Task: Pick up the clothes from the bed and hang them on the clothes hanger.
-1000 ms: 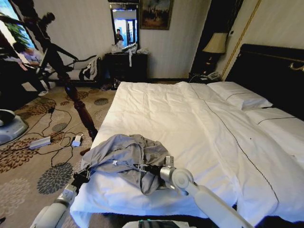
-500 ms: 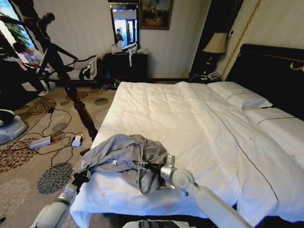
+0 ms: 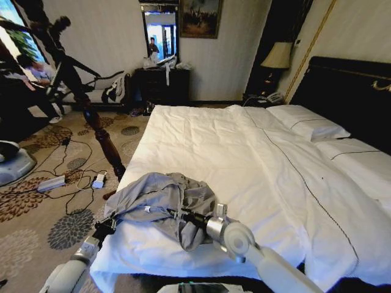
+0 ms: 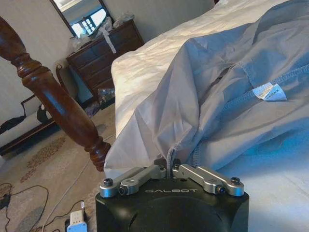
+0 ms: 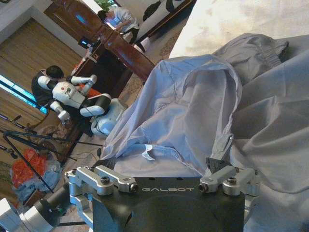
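Observation:
The clothes (image 3: 160, 200), a crumpled light grey-blue shirt, lie on the near left corner of the bed (image 3: 244, 159). My left gripper (image 3: 109, 224) is at the bed's left edge, shut on the hem of the clothes (image 4: 217, 96); in the left wrist view its fingers (image 4: 159, 169) pinch the fabric edge. My right gripper (image 3: 178, 215) reaches into the pile from the near side. In the right wrist view its fingers (image 5: 217, 163) stand apart, open, with folds of the clothes (image 5: 193, 111) lying between them. The clothes hanger is out of view.
A dark wooden bedpost (image 3: 101, 137) leans by the bed's left side. Cables and power boxes (image 3: 55, 182) lie on the patterned carpet. A dresser (image 3: 162, 85) stands at the far wall, pillows (image 3: 305, 122) and a black headboard (image 3: 348, 91) at the right.
My right gripper has pushed a little further left into the clothes. The left gripper and the shirt edge it holds have stayed put.

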